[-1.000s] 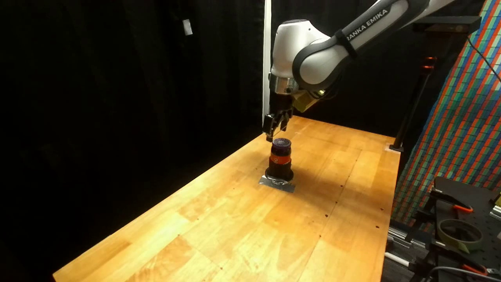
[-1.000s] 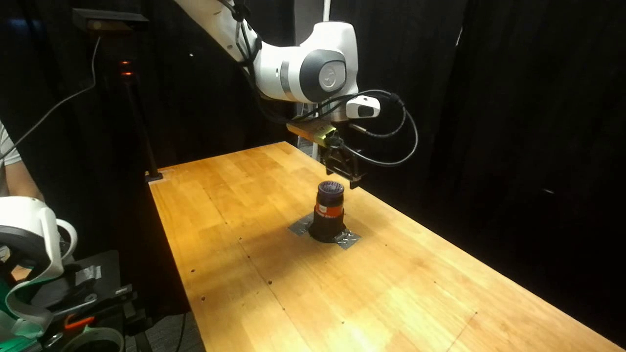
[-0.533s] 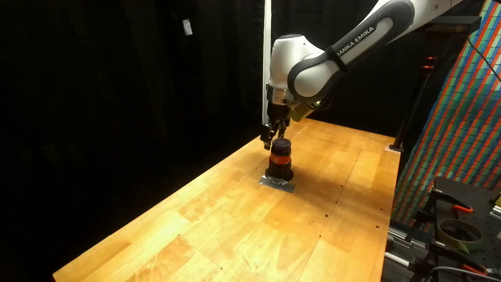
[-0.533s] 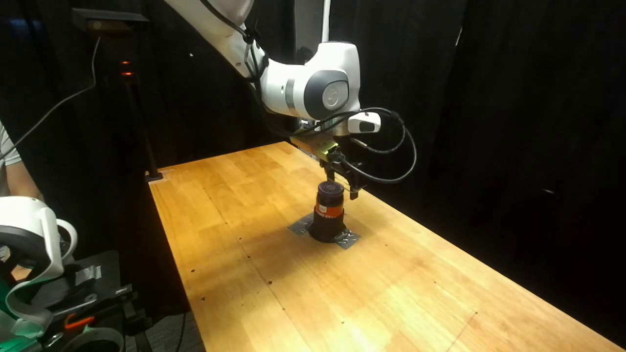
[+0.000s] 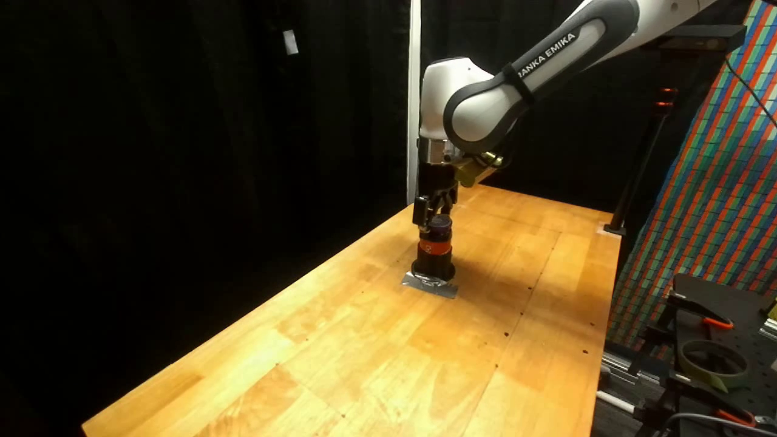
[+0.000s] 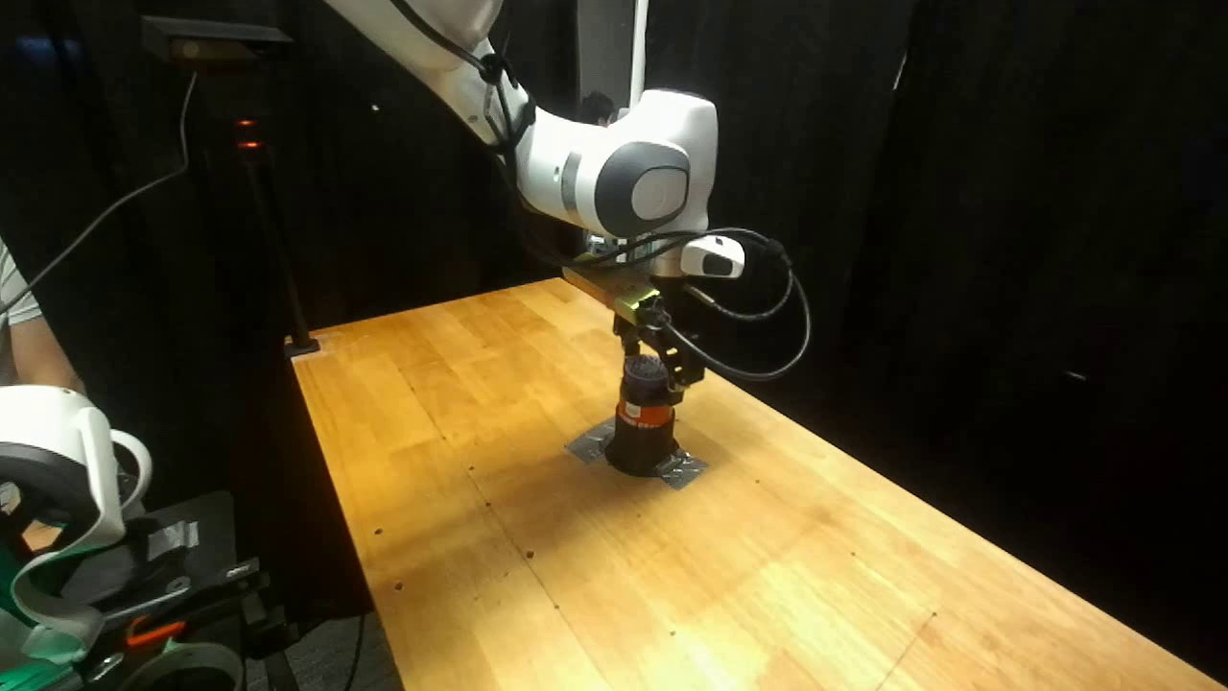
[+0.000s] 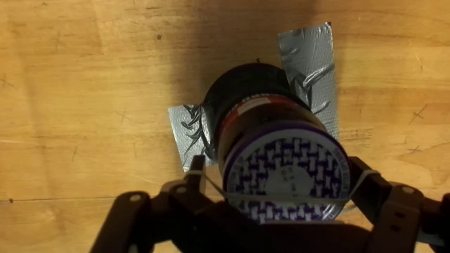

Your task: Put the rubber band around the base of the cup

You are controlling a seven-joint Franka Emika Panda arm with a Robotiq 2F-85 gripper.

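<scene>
The cup (image 5: 435, 247) stands upright on the table in both exterior views (image 6: 646, 415): orange-red band, dark upper part, black base. In the wrist view its purple-and-white lid (image 7: 291, 154) faces me. My gripper (image 7: 277, 165) is open, with one finger on each side of the lid; it is at the cup's top in both exterior views (image 5: 435, 220) (image 6: 652, 372). The pale rubber band (image 7: 288, 199) is stretched between the fingers. One strand crosses the lid and bends at its edges. The rest of the band is mostly hidden by the gripper.
Silver tape (image 7: 311, 59) holds the black base to the wooden table (image 5: 376, 364). A dark post (image 6: 273, 250) stands at a far table corner. Beside the table is a black cart (image 5: 722, 297) with a tape roll (image 5: 713, 364). A cable (image 6: 801, 326) loops out from the wrist.
My gripper has come down and shifted over the cup, so its fingers are now beside the lid with the band at the lid. The cup has not moved.
</scene>
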